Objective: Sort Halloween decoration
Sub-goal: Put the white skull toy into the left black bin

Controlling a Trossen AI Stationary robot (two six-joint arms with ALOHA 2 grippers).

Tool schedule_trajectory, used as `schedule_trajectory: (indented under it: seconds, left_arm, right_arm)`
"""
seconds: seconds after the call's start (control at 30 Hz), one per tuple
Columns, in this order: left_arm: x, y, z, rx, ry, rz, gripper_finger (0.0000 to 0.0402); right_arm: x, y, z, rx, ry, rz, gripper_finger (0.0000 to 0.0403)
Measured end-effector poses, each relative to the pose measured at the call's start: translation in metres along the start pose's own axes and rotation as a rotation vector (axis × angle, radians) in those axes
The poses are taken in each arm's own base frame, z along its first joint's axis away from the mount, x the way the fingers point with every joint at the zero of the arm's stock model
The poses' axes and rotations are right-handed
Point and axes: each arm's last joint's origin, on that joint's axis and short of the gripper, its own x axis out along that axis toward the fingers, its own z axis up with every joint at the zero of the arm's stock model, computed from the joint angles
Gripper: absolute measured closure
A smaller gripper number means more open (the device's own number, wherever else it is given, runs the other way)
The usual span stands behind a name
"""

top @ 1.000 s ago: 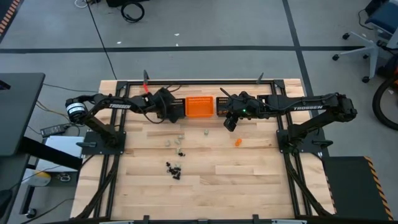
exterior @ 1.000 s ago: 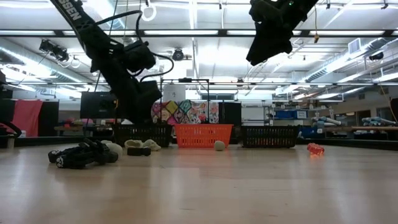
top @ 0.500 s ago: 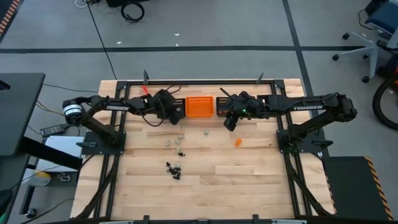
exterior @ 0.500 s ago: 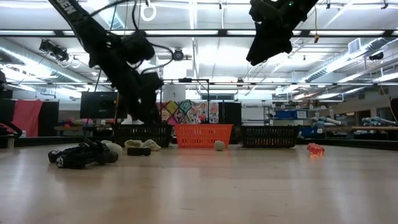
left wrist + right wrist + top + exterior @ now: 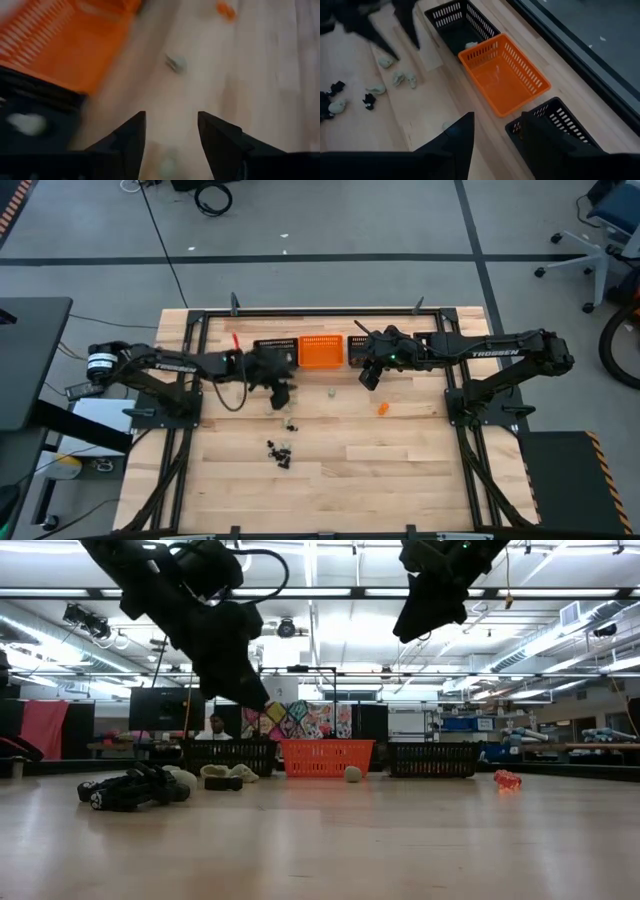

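The left claw (image 5: 281, 392) hangs with its fingers apart and empty, above the counter (image 5: 400, 470) just in front of the left black basket (image 5: 272, 346). Pale trinkets (image 5: 272, 409) lie right beside it and black trinkets (image 5: 279, 450) cluster nearer the front; one pale piece (image 5: 331, 392) and an orange trinket (image 5: 382, 408) sit apart. The right claw (image 5: 367, 378), also apart and empty, hovers by the orange basket (image 5: 322, 351). The baskets line the far edge; the counter's front half lies mostly bare.
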Motion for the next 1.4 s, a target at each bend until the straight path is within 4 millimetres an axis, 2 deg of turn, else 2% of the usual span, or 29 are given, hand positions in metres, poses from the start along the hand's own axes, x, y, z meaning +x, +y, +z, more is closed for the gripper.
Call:
schedule_trajectory:
  seconds: [0.2, 0.33, 0.5, 0.93, 1.07, 1.3, 1.4]
  left_arm:
    - [0.021, -0.022, -0.019, 0.086, 0.091, -0.007, 0.0216]
    - [0.034, -0.028, -0.03, 0.173, 0.135, 0.029, 0.0216]
    - [0.043, -0.025, -0.036, 0.185, 0.154, 0.105, 0.0216]
    - [0.061, -0.018, -0.049, 0.185, 0.221, 0.132, 0.0219]
    - [0.062, -0.018, -0.049, 0.185, 0.223, 0.128, 0.0241]
    - [0.062, -0.019, -0.049, 0.177, 0.237, 0.1, 0.0317]
    - [0.06, -0.019, -0.049, 0.143, 0.237, 0.092, 0.0323]
  right_arm:
    - [0.0, 0.002, 0.0, -0.021, 0.005, 0.032, 0.0238]
    - [-0.001, 0.003, -0.001, -0.05, 0.012, 0.06, 0.0238]
    - [-0.001, 0.006, -0.002, -0.081, 0.018, 0.089, 0.0238]
    - [-0.003, 0.011, -0.003, -0.109, 0.02, 0.104, 0.0238]
    - [-0.004, 0.012, -0.004, -0.114, 0.02, 0.111, 0.0238]
    - [-0.004, 0.013, -0.004, -0.116, 0.019, 0.112, 0.0238]
    - [-0.004, 0.013, -0.004, -0.116, 0.019, 0.112, 0.0238]
